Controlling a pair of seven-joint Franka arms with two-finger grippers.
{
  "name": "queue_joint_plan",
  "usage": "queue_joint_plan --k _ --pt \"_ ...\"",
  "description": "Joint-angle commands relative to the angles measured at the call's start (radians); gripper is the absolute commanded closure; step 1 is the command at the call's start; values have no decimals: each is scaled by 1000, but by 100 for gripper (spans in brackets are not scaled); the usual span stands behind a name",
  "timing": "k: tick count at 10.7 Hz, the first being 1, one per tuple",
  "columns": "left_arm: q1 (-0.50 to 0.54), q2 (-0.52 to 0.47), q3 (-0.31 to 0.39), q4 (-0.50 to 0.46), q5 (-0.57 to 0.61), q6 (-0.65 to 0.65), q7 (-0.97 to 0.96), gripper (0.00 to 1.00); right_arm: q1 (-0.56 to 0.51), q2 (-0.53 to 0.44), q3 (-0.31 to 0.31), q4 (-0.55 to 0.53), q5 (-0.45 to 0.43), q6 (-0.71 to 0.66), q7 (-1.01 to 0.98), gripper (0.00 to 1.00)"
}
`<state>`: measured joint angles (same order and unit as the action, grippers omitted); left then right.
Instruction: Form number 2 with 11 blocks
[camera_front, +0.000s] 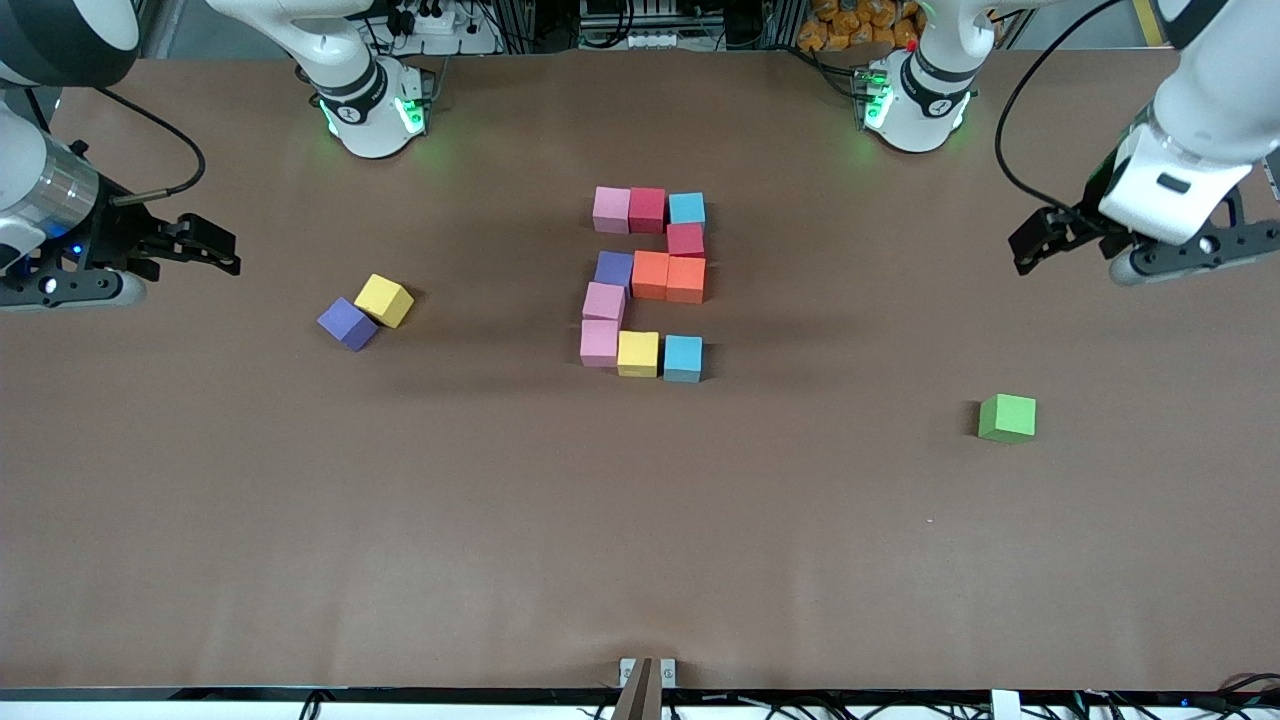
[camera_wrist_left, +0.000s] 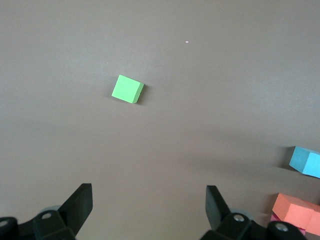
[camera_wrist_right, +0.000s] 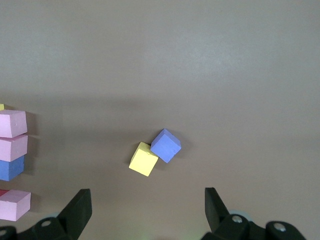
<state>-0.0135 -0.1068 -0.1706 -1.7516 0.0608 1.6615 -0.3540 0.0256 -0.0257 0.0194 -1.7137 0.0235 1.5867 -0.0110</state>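
The number 2 (camera_front: 648, 283) lies at the middle of the table (camera_front: 640, 540), built of the 11 blocks; its row farthest from the front camera runs pink (camera_front: 611, 209), red (camera_front: 647, 209), light blue (camera_front: 687, 208); a second red cube (camera_front: 685, 240) sits just below the light blue one; the middle row is purple (camera_front: 614, 268), orange (camera_front: 650, 274), orange (camera_front: 686, 279); a pink cube (camera_front: 604, 301) follows, and the nearest row reads pink (camera_front: 599, 342), yellow (camera_front: 638, 353), light blue (camera_front: 683, 358) (the cubes touch or nearly touch, some slightly askew). Three spare cubes lie apart from it: a yellow spare (camera_front: 384, 300) touching a purple spare (camera_front: 347, 323) toward the right arm's end, and a green cube (camera_front: 1007, 418) toward the left arm's end, nearer the front camera. The left gripper (camera_front: 1040, 243) hangs over bare table at its own end, jaws apart and empty; the right gripper (camera_front: 205, 245) hangs likewise at its end, jaws wide and holding nothing.
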Motion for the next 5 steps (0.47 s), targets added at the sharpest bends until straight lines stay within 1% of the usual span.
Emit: queue_joint_plan --k 1,3,4,5 --pt "8 -21 -4 62 22 -75 23 0 2 -29 -1 -27 7 9 16 0" --pt "-14 -13 29 98 24 -83 29 0 2 -29 -1 -27 6 7 16 0" --pt "-20 2 55 121 24 -85 68 0 4 -29 -1 -27 7 1 14 0" --pt "-54 12 100 139 24 -86 101 0 2 -29 -3 -27 7 -1 16 0"
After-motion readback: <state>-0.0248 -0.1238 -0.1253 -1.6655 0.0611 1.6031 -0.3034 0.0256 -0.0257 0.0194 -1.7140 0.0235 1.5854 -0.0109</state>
